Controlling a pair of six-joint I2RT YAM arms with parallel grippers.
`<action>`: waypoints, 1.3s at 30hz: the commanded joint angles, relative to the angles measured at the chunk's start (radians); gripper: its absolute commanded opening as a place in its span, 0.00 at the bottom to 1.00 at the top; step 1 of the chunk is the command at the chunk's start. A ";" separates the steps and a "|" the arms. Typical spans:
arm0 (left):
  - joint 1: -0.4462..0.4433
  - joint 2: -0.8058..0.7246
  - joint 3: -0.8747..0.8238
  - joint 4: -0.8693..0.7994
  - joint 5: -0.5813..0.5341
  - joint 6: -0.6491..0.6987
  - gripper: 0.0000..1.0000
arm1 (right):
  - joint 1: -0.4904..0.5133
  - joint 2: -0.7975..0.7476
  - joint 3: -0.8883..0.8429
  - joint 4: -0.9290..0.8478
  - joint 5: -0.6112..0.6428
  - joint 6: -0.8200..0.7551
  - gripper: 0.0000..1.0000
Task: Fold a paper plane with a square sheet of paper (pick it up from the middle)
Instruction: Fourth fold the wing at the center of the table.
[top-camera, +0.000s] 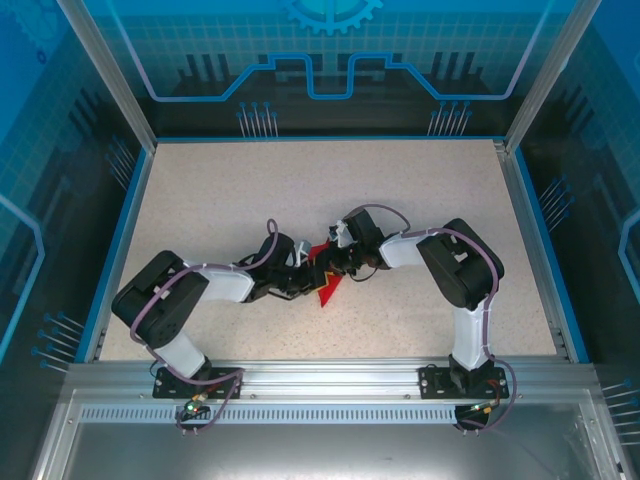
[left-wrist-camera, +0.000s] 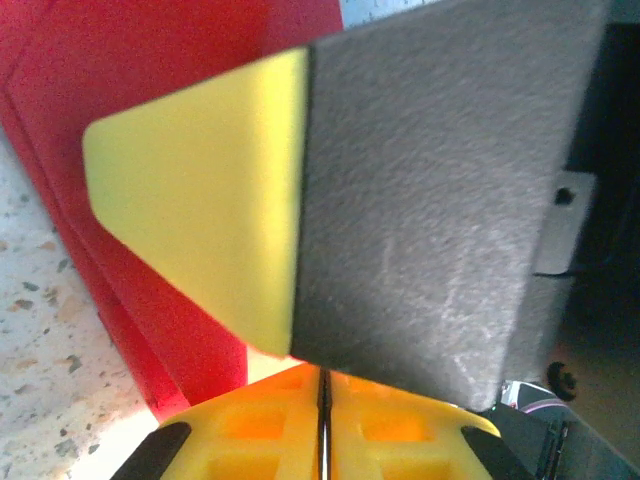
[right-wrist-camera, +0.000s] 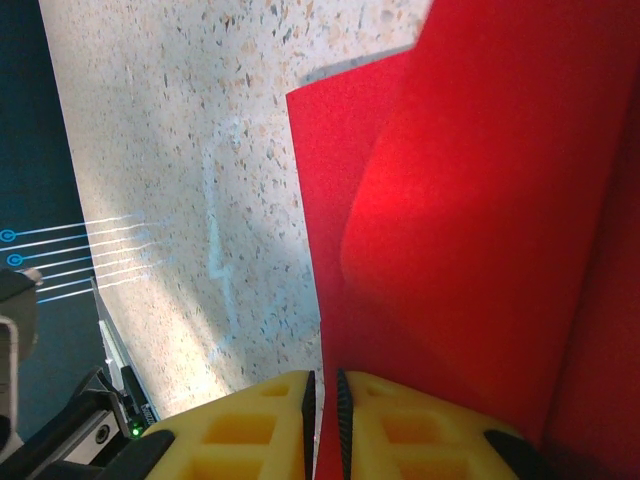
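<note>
Centrally: right gripper (right-wrist-camera: 325, 380) slightly open at folded red paper (right-wrist-camera: 480, 250); left gripper (left-wrist-camera: 323, 378) closed, paper alongside.

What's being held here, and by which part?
The right gripper is slightly open at the red paper near one edge; whether the shut left gripper grips it cannot be told.

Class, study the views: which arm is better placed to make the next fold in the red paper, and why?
Probably right: the right gripper is slightly open at the red paper, ready to fold it. The left gripper is shut, the paper beside it.
</note>
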 joint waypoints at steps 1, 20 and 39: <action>-0.017 -0.012 -0.027 0.031 -0.014 0.002 0.12 | -0.003 0.039 -0.026 -0.054 0.029 -0.003 0.17; -0.039 -0.037 -0.043 0.022 -0.153 0.027 0.16 | -0.006 0.038 -0.037 -0.038 0.030 0.006 0.17; -0.107 0.050 -0.098 0.125 -0.119 -0.012 0.14 | -0.006 0.042 -0.045 -0.038 0.032 0.008 0.17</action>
